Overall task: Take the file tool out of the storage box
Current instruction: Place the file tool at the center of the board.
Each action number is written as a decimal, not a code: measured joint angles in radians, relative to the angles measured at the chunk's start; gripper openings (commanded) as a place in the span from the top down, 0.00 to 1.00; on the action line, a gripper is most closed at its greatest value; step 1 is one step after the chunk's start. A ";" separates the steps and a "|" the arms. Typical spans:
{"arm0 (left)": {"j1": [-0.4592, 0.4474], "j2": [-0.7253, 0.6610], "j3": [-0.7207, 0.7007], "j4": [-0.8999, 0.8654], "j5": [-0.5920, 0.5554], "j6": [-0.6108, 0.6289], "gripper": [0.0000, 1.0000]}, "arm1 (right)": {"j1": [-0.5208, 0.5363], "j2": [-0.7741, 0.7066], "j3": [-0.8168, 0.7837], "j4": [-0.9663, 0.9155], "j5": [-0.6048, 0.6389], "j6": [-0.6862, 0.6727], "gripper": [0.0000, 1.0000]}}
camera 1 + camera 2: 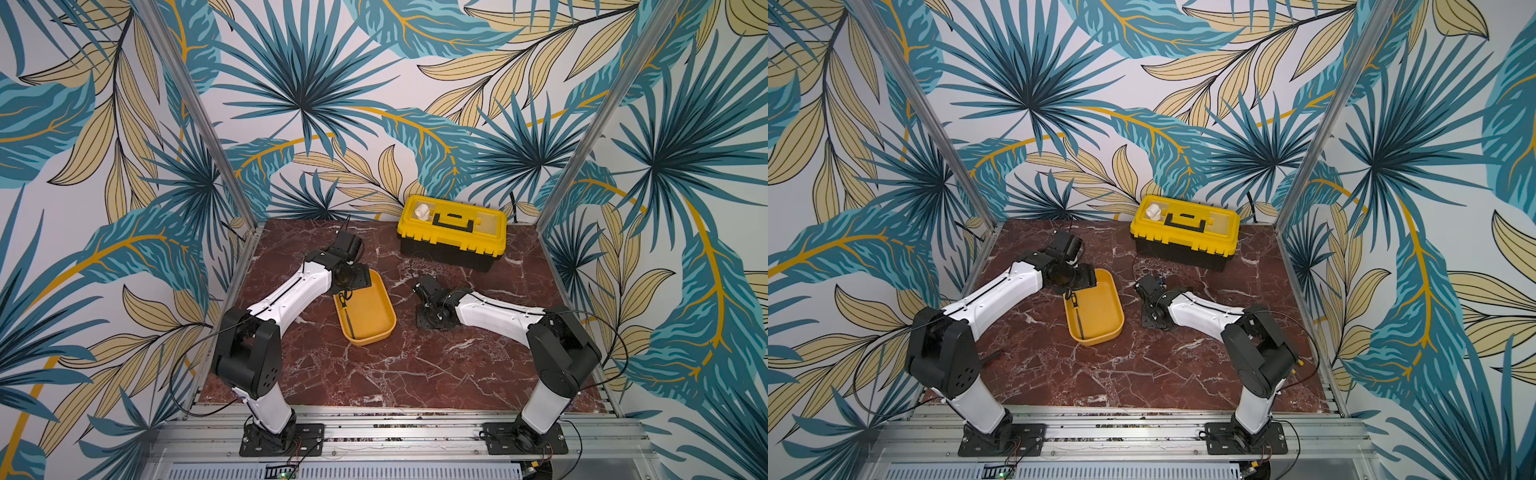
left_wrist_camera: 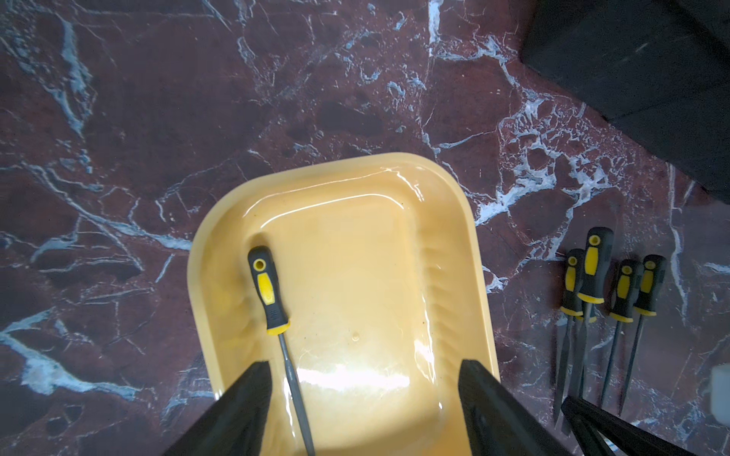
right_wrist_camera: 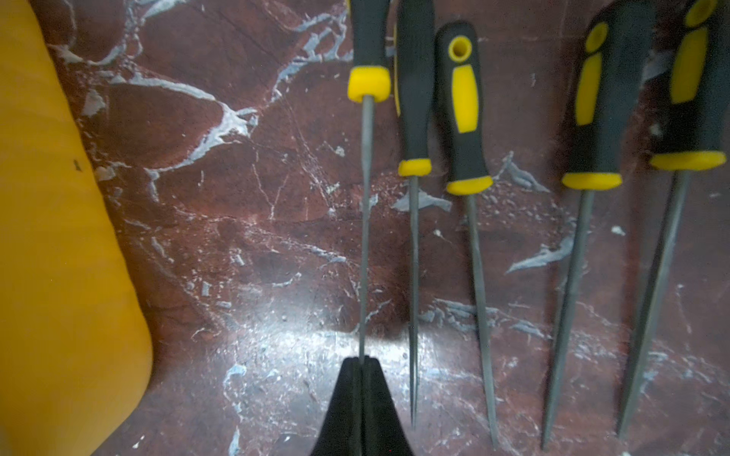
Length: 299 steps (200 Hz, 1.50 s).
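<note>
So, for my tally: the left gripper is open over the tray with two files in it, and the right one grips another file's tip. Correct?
Not two: the storage box holds one file, as the left wrist view shows. The rest stands: left gripper open over it, right gripper shut on another file by its tip.

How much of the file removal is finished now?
Done: four files lie on the table beside the storage box. In hand: the right gripper is shut on the tip of a fifth file, outside it. Left: one last file lies in the box, under the open left gripper.
</note>
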 measured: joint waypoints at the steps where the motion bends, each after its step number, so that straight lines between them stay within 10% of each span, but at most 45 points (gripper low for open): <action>1: 0.000 0.000 0.000 0.000 0.000 0.000 0.21 | 0.000 0.001 0.000 0.000 0.000 0.000 1.00; 299: -0.028 0.076 0.005 -0.041 -0.140 0.006 0.20 | 0.042 0.080 0.001 0.024 0.054 0.023 0.93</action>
